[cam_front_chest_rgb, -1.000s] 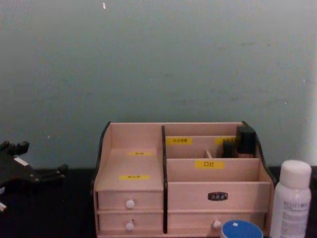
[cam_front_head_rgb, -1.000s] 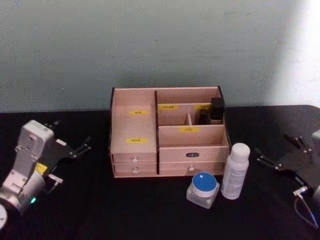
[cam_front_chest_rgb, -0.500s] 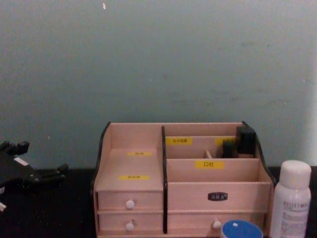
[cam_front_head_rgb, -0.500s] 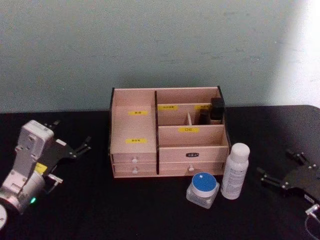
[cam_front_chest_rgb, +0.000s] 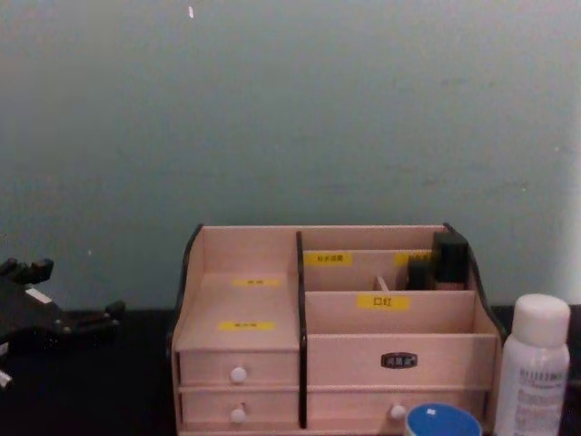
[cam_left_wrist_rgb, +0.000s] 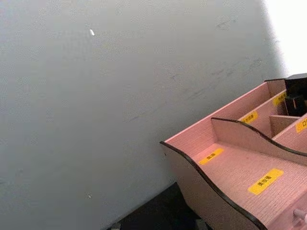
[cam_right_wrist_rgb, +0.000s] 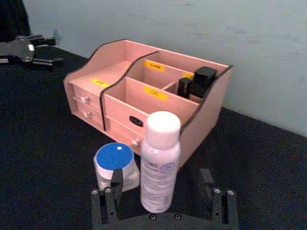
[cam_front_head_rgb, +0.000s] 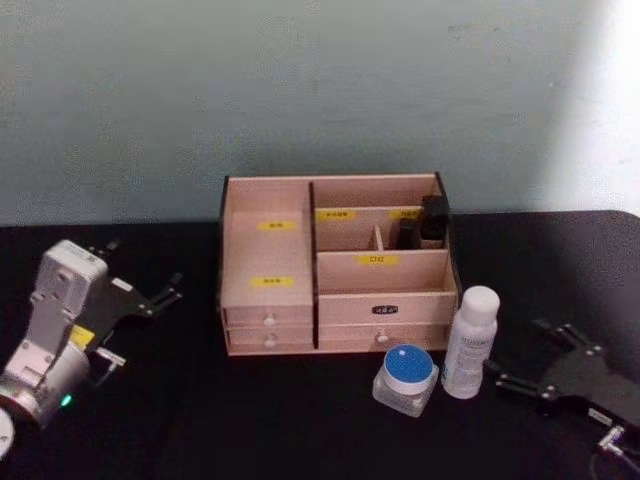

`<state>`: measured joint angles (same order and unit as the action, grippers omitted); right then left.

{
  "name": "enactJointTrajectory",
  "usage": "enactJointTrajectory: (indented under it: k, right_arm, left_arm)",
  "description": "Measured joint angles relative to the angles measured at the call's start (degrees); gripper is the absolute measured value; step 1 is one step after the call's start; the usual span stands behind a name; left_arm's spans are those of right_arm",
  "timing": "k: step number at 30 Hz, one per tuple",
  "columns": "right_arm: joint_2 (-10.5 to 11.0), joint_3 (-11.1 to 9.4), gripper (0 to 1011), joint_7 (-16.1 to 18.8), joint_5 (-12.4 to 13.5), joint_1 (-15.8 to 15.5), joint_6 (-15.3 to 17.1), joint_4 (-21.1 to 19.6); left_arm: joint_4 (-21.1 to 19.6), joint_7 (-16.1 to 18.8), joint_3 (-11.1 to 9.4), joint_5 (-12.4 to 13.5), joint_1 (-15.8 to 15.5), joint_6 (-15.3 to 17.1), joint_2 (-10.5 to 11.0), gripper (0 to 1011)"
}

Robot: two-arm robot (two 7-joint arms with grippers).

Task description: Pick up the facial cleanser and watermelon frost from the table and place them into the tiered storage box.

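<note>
The facial cleanser [cam_front_head_rgb: 470,343], a tall white bottle, stands on the black table in front of the tiered storage box [cam_front_head_rgb: 385,306], at its right corner. The watermelon frost [cam_front_head_rgb: 407,378], a squat jar with a blue lid, sits just left of the bottle. My right gripper [cam_front_head_rgb: 520,352] is open, low over the table just right of the bottle, fingers pointing at it. In the right wrist view the bottle [cam_right_wrist_rgb: 160,163] stands in line with the gap between the fingers of the right gripper [cam_right_wrist_rgb: 161,176], with the jar [cam_right_wrist_rgb: 115,163] beside it. My left gripper [cam_front_head_rgb: 145,265] rests open, left of the box.
Small dark bottles [cam_front_head_rgb: 432,218] stand in the box's back right compartment. The box's left stepped shelves [cam_left_wrist_rgb: 230,182] and front right compartment [cam_right_wrist_rgb: 139,103] hold nothing. A pale wall rises right behind the box. The black table runs out on both sides.
My right gripper has moved left and nearer, from the table's right edge to just beside the white bottle. The left arm, bottle, jar and box have not moved.
</note>
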<state>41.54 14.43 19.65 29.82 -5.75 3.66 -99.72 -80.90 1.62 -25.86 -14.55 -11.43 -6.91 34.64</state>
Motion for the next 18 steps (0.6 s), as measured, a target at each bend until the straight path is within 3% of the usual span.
enactJointTrajectory:
  k: [18]
  right_arm:
    - [-6.83, 3.06, 1000, 2.23, -4.35, 6.79, 1.45, 6.87]
  left_arm:
    - [0.0, 0.0, 0.0, 0.0, 0.0, 0.0, 0.0, 1002]
